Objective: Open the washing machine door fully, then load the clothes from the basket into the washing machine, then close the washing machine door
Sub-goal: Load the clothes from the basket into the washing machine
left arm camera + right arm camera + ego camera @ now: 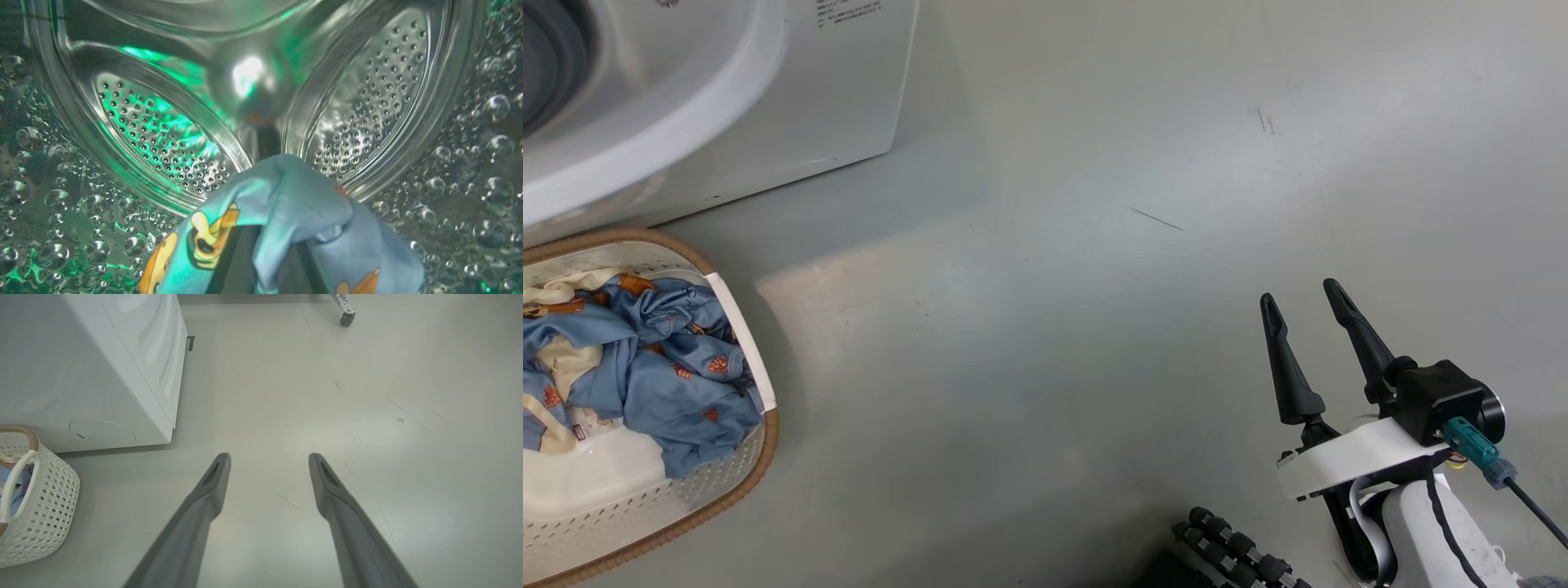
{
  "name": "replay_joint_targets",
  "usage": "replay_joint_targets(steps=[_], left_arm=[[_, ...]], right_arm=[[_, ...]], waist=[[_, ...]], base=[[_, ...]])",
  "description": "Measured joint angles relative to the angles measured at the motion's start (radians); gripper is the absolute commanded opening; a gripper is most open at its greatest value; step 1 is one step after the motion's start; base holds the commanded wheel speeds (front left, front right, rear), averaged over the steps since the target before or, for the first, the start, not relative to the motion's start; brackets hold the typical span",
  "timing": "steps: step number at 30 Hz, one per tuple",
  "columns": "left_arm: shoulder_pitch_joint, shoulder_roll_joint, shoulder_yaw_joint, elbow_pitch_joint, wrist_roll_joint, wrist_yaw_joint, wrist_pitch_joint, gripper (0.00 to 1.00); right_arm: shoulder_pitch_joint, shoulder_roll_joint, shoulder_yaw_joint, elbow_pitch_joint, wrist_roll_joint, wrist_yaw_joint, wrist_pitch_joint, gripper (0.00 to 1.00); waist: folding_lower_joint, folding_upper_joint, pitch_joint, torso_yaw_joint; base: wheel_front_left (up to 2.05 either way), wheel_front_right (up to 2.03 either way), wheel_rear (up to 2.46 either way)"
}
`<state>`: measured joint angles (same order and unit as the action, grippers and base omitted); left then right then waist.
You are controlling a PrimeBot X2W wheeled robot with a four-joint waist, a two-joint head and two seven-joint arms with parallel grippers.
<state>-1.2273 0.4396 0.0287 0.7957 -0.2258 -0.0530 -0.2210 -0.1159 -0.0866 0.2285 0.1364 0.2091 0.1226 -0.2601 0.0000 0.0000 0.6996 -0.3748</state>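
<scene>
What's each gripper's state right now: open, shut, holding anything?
Left gripper: shut on a light blue cartoon-print garment, inside the steel drum.
Right gripper: jaws open, holding nothing, above the bare floor.

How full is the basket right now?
Not empty: crumpled blue clothes lie heaped inside the basket, its perforated inner wall partly bare.

I can read nothing here. The washing machine (792, 106), far left, bears a few lines of small dark print on its white panel, all too blurred for me to make out.
</scene>
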Motion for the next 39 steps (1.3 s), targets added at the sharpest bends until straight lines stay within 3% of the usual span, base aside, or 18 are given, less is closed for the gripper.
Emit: replay_joint_targets(steps=[1,3,5,6,7,13,22,39], left_arm=[[0.0,0.001,-0.002,0.012,0.007,0.001,0.0,0.13],[0.0,0.003,-0.009,0.037,0.019,0.003,0.003,0.24],[0.0,0.003,-0.01,0.062,0.019,0.015,0.027,0.47],[0.0,0.004,-0.014,0.075,0.022,0.019,0.034,0.87],[0.0,0.004,-0.017,0.085,0.024,0.025,0.038,1.0],[-0.004,0.004,-0.026,0.147,0.023,0.037,0.107,1.0],[-0.019,-0.033,-0.037,0.202,0.023,0.047,0.124,1.0],[-0.013,-0.157,-0.037,0.291,0.0,0.059,0.088,1.0]], right_arm=[[0.0,0.001,0.0,0.002,0.0,0.0,0.0,1.0],[0.0,0.001,0.0,0.005,0.0,0.0,0.0,1.0],[0.0,0.001,-0.001,0.007,0.0,0.0,0.0,1.0],[0.0,0.001,-0.001,0.007,0.0,0.0,0.0,1.0],[0.001,0.0,-0.001,0.009,0.001,0.0,0.0,1.0],[0.001,-0.002,-0.004,0.011,0.001,0.0,0.0,1.0],[0.002,-0.01,-0.022,0.012,0.001,0.0,0.0,1.0],[0.002,-0.034,-0.049,0.013,0.001,0.0,0.0,1.0]], waist=[[0.0,0.0,-0.002,0.0],[0.0,0.0,-0.01,0.0],[0.0,0.0,-0.018,0.0],[0.0,0.0,-0.022,0.0],[0.0,0.0,-0.026,0.0],[0.0,0.0,-0.043,0.003],[0.0,0.0,-0.074,0.021],[0.0,0.0,-0.146,0.094]], base=[[0.0,0.0,0.0],[0.0,0.0,0.0],[0.0,0.0,0.0],[0.0,0.0,0.0],[0.0,0.0,0.0],[0.0,0.0,0.0],[0.0,0.0,0.0],[0.0,0.0,0.0]])
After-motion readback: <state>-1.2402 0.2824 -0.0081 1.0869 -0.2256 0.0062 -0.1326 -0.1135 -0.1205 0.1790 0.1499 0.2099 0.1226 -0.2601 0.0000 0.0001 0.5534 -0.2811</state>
